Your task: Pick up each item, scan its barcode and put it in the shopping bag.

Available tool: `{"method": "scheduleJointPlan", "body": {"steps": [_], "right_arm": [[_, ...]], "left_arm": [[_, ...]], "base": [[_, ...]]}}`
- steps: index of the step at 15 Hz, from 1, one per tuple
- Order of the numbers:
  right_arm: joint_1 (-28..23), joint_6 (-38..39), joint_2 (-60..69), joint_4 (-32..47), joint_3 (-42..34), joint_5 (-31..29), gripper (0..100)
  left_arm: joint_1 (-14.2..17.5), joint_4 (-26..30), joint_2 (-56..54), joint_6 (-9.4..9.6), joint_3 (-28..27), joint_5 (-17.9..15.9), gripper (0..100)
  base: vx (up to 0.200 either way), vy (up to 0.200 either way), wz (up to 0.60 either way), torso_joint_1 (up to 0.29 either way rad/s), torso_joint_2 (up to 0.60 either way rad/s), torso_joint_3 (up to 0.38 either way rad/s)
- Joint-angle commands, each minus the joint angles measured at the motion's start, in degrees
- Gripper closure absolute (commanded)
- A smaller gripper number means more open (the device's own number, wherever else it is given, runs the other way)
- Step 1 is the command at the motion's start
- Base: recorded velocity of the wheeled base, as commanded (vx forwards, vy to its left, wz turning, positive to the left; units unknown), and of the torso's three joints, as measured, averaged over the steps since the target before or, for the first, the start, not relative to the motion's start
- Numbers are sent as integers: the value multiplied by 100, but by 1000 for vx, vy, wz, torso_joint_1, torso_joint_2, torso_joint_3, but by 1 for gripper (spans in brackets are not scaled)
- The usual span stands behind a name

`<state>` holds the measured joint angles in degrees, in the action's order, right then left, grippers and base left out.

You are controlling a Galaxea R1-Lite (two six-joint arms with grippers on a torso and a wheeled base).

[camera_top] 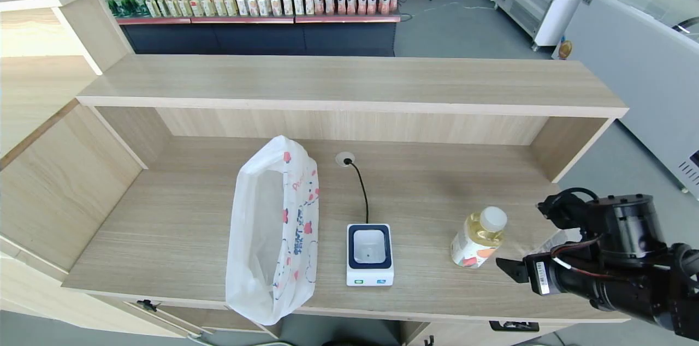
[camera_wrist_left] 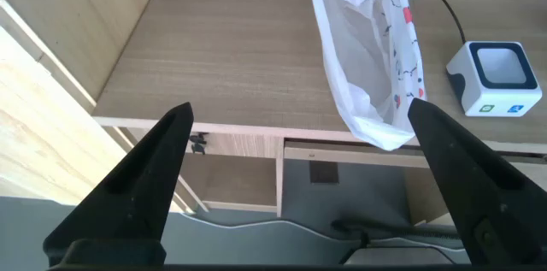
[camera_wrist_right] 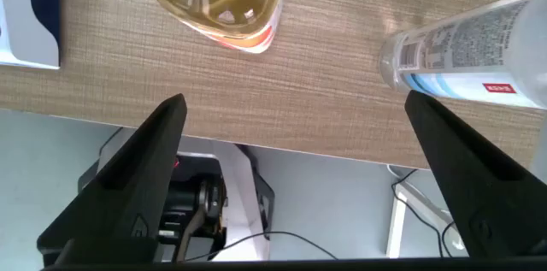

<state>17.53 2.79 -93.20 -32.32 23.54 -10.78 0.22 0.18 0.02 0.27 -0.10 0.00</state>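
A wood counter (camera_top: 437, 188) before stocked drink shelves (camera_top: 251, 2) bears shopping bag (camera_top: 273, 231), scanner (camera_top: 369, 253) and drink bottle (camera_top: 479, 238); the right gripper (camera_wrist_right: 297, 108) hovers off its front edge, jaws apart, the left gripper (camera_wrist_left: 301, 113) likewise.

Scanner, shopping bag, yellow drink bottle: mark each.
Scanner (camera_top: 369, 252): head view, middle of its top window.
Shopping bag (camera_top: 299, 226): head view, printed side wall.
Yellow drink bottle (camera_top: 477, 239): head view, body below the cap.

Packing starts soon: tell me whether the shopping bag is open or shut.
Open. The shopping bag sits on the counter with its mouth gaping wide; its white inside shows, with nothing in it.
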Motion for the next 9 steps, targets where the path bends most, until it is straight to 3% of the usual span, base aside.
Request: {"method": "scheduleJointPlan", "body": {"steps": [1, 9], "right_arm": [[154, 28, -471, -91, -42, -12, 0], [435, 64, -1456, -1673, -139, -285, 0]], "left_arm": [[4, -1, -2, 0, 1, 0, 0], [4, -1, -2, 0, 1, 0, 0]], "base": [[0, 0, 0, 0, 0, 0], [0, 0, 0, 0, 0, 0]]}}
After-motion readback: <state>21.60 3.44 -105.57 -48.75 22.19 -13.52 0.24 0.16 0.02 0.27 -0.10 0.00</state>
